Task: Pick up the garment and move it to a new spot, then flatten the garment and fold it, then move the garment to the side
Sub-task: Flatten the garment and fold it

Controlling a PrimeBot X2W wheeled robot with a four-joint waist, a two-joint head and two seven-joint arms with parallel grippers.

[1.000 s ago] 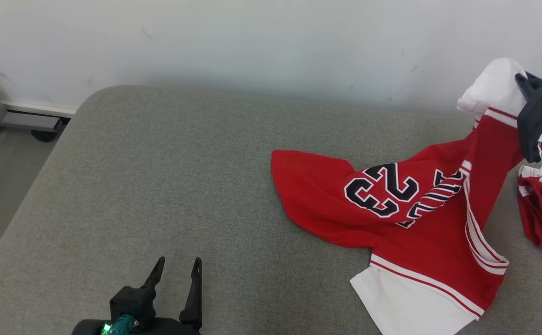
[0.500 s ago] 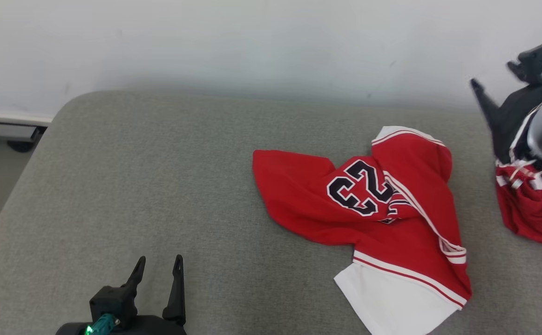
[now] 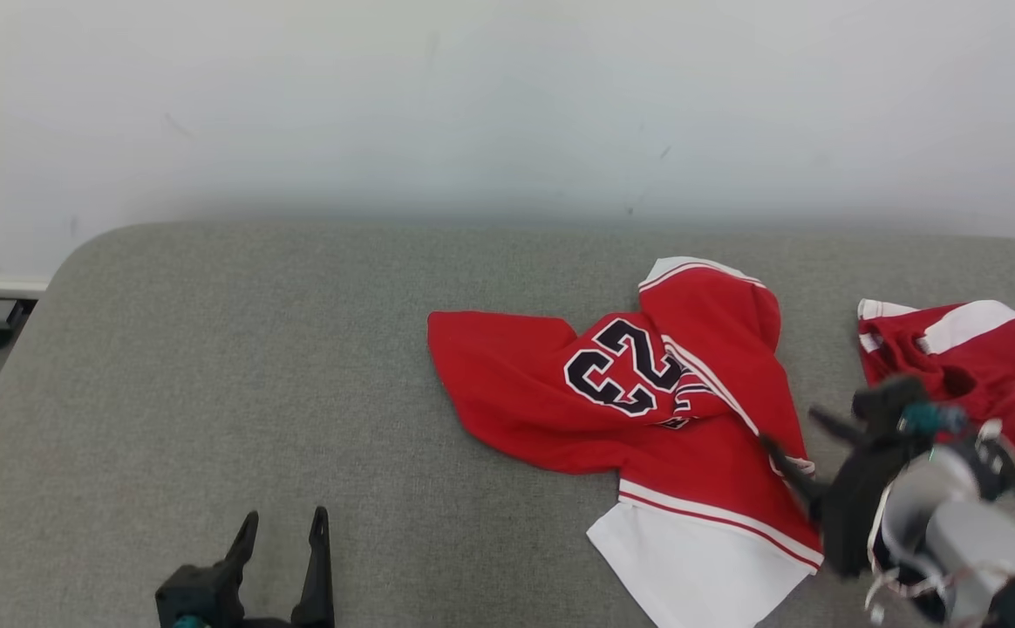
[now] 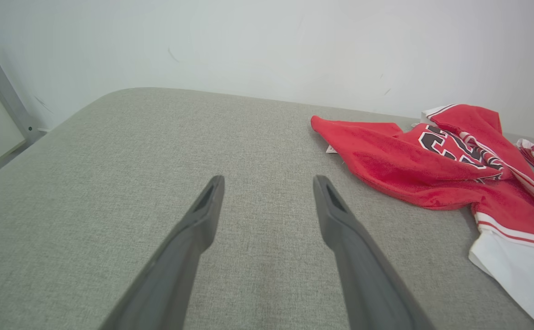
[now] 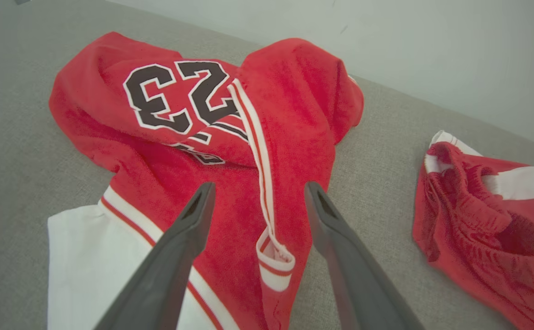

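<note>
Lying crumpled right of centre on the grey fabric-covered cushion point(image 3: 255, 366), head view: a red fabric jersey with white trim and a black number 23 point(image 3: 647, 392). It is folded partly over itself, with a white panel toward the near edge. The right gripper point(image 3: 788, 427) hangs over the jersey's right edge, fingers spread, nothing between them. The left gripper point(image 3: 286, 515) is at lower left, spread wide and empty, well apart from the jersey. A bunched red-and-white cloth point(image 3: 970, 366) lies to the right of the jersey, not touching it.

Left wrist view: both fingers parted over bare cushion, jersey off to the right.

Right wrist view: fingers parted above the jersey's striped white band. Contact with it cannot be told. The bunched cloth is at right.
</note>
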